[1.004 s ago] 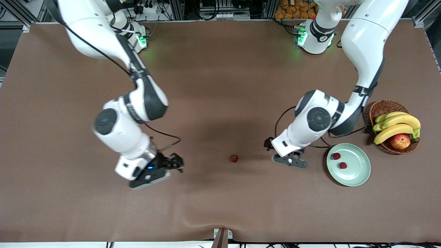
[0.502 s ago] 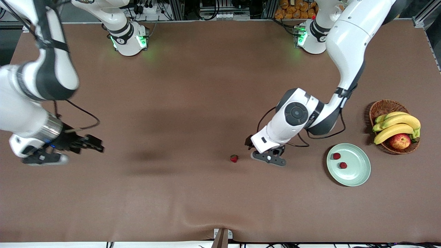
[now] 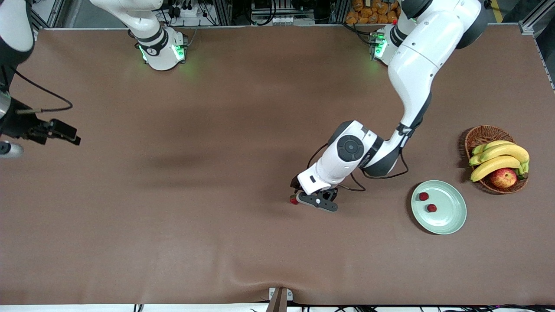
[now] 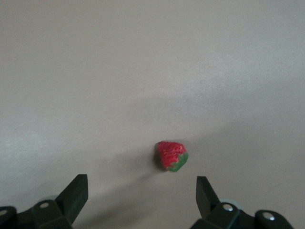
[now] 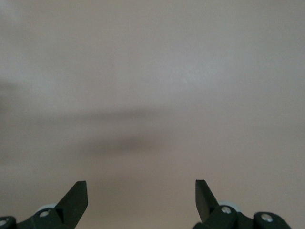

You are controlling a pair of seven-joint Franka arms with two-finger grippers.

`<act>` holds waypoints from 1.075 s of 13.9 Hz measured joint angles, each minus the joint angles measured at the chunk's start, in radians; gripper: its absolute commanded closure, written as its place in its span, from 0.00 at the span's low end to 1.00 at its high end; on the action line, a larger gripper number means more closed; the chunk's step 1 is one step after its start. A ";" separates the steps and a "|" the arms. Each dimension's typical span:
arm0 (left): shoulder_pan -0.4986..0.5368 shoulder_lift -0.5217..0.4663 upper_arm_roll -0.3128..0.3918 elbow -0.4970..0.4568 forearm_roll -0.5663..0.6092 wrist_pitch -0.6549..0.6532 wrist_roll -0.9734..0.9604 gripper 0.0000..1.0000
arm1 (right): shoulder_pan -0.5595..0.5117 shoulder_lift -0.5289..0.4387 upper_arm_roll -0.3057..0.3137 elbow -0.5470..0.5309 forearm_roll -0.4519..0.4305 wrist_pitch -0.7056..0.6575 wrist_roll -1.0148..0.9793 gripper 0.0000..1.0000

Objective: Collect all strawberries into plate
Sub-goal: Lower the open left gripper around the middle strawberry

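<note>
One strawberry (image 3: 294, 201) lies on the brown table, near the middle, partly covered by my left gripper (image 3: 296, 193), which hangs low right over it. In the left wrist view the strawberry (image 4: 171, 155) lies on the mat just ahead of the gap in the left gripper (image 4: 140, 186), whose jaws are open and hold nothing. Two more strawberries (image 3: 423, 196) (image 3: 431, 208) lie in the mint-green plate (image 3: 453, 219) toward the left arm's end. My right gripper (image 3: 69, 134) (image 5: 141, 188) is open and empty, over bare mat at the right arm's end.
A wicker basket (image 3: 481, 134) holding bananas (image 3: 498, 156) and an apple (image 3: 503, 177) stands beside the plate, a little farther from the front camera. The mat has a wrinkle near the front edge (image 3: 260, 268).
The left arm has travelled from beside the plate to the lone strawberry. The right arm has swung away from the middle to its own end of the table. Both grippers stayed open.
</note>
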 measured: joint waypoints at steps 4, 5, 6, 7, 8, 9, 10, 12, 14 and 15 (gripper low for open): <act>-0.047 0.037 0.032 0.026 0.000 0.051 -0.001 0.14 | 0.047 -0.040 -0.029 0.005 -0.011 -0.088 0.013 0.00; -0.050 0.045 0.032 0.031 0.000 0.065 -0.001 0.14 | 0.063 -0.041 -0.043 0.008 -0.011 -0.096 0.013 0.00; -0.054 0.055 0.032 0.035 0.000 0.081 -0.001 0.14 | 0.073 -0.041 -0.051 0.014 -0.012 -0.107 0.013 0.00; -0.059 0.064 0.032 0.039 0.000 0.090 -0.001 0.16 | 0.079 -0.041 -0.054 0.019 -0.012 -0.115 0.013 0.00; -0.063 0.072 0.034 0.043 0.000 0.093 -0.001 0.18 | 0.080 -0.041 -0.054 0.024 -0.012 -0.118 0.013 0.00; -0.069 0.078 0.040 0.046 0.000 0.097 -0.001 0.18 | 0.081 -0.042 -0.054 0.030 -0.012 -0.120 0.013 0.00; -0.080 0.081 0.051 0.047 0.000 0.101 -0.001 0.22 | 0.081 -0.045 -0.054 0.036 -0.012 -0.120 0.013 0.00; -0.103 0.088 0.076 0.051 0.000 0.114 -0.002 0.26 | 0.083 -0.059 -0.054 0.042 -0.011 -0.127 0.013 0.00; -0.115 0.100 0.089 0.059 0.000 0.125 -0.002 0.27 | 0.084 -0.069 -0.056 0.050 -0.011 -0.152 0.000 0.00; -0.119 0.106 0.091 0.064 0.000 0.126 -0.002 0.29 | 0.083 -0.072 -0.060 0.059 -0.011 -0.160 -0.019 0.00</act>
